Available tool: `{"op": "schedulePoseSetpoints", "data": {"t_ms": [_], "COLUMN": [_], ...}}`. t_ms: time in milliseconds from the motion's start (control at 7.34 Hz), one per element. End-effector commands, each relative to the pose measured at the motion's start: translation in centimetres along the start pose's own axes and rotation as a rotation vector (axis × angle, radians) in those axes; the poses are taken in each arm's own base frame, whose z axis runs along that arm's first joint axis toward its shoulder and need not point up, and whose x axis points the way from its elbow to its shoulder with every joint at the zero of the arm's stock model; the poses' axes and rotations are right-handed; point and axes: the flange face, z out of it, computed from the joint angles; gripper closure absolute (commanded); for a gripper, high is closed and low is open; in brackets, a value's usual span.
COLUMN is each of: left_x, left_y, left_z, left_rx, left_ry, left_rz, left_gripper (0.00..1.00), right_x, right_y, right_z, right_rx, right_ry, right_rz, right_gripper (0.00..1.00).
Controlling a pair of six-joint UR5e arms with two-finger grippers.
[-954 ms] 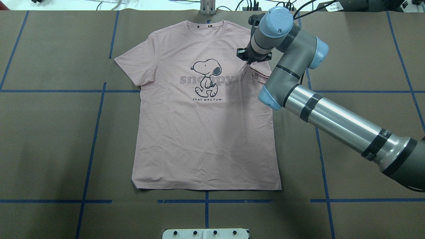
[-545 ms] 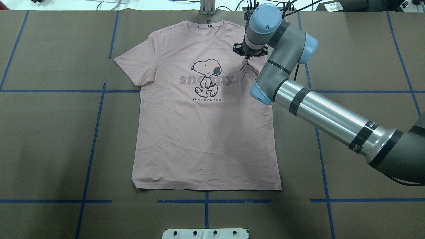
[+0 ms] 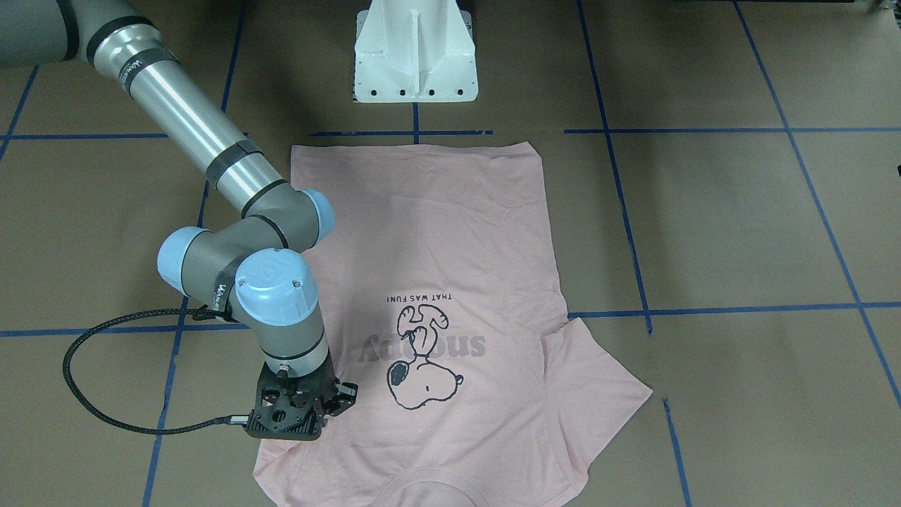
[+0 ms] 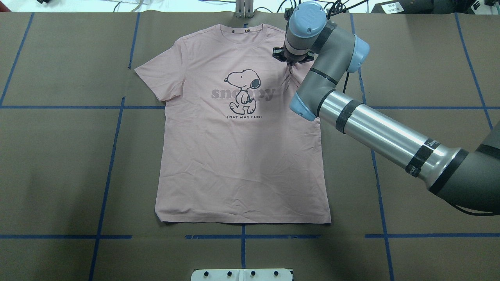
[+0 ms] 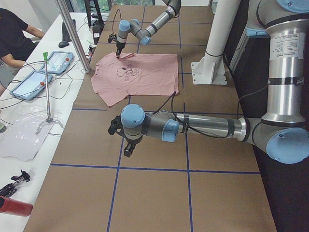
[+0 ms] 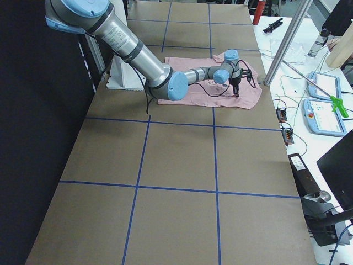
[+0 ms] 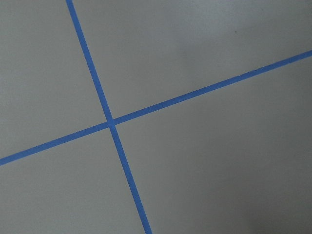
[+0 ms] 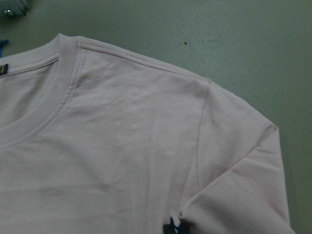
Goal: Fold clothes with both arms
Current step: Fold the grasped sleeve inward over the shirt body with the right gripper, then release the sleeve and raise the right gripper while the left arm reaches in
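The pale pink T-shirt (image 4: 242,164) lies flat, front up, with the dog print (image 4: 243,89) showing. It also shows in the front view (image 3: 450,239). My right gripper (image 4: 290,65) is just starting to open on the shirt's right sleeve, which is folded in over the shoulder. In the front view the right gripper (image 3: 336,410) stands just above the cloth. The right wrist view shows the sleeve (image 8: 234,195) pinched into a fold at the fingertips (image 8: 170,228). My left gripper (image 5: 126,149) hangs over bare table away from the shirt; I cannot tell if it is open.
The table is brown paper with blue tape lines (image 7: 109,122). The white pedestal base (image 3: 415,53) stands at the robot's side. A metal post (image 4: 244,8) rises at the far edge. Tablets (image 5: 58,60) and cables lie beyond it.
My right gripper has moved left and toward the far edge with the sleeve, drawing it further in over the shoulder. The rest of the shirt has not moved.
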Motion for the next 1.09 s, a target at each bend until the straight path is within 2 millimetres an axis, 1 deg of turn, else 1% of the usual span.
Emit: {"op": "schedulePoseSetpoints", "data": {"t_ms": [0, 272, 409, 545, 681, 817, 954], "left_x": [3.6, 12.1, 15.5, 17.9, 19.9, 23.8, 28.0], "left_y": [-4.5, -11.4, -15.9, -18.8, -21.1, -21.9, -24.3], "left_z": [0.6, 4.6, 6.9, 9.3, 10.3, 12.5, 17.7], "left_rx": [0.04, 0.011, -0.019, -0.042, -0.001, -0.028, -0.059], "left_ry": [0.046, 0.108, 0.135, 0.132, 0.054, 0.07, 0.082], "left_rz": [-0.101, -0.169, -0.252, -0.269, -0.31, -0.338, -0.332], "left_gripper": [0.0, 0.01, 0.07, 0.06, 0.06, 0.06, 0.06], "right_x": [1.4, 14.6, 21.1, 25.7, 28.4, 30.3, 31.9], "right_y": [-3.0, -2.1, -1.7, -0.7, 0.2, 2.2, 4.1], "right_z": [-4.0, -7.8, -9.4, -10.5, -12.1, -14.1, -15.3], "right_rx": [0.028, -0.107, -0.149, -0.175, -0.18, -0.168, -0.164], "right_ry": [-0.061, -0.179, -0.206, -0.221, -0.24, -0.255, -0.259], "right_rz": [0.008, 0.058, 0.084, 0.086, 0.073, 0.068, 0.065], "right_gripper": [0.0, 0.0, 0.0, 0.0, 0.0, 0.0, 0.0]}}
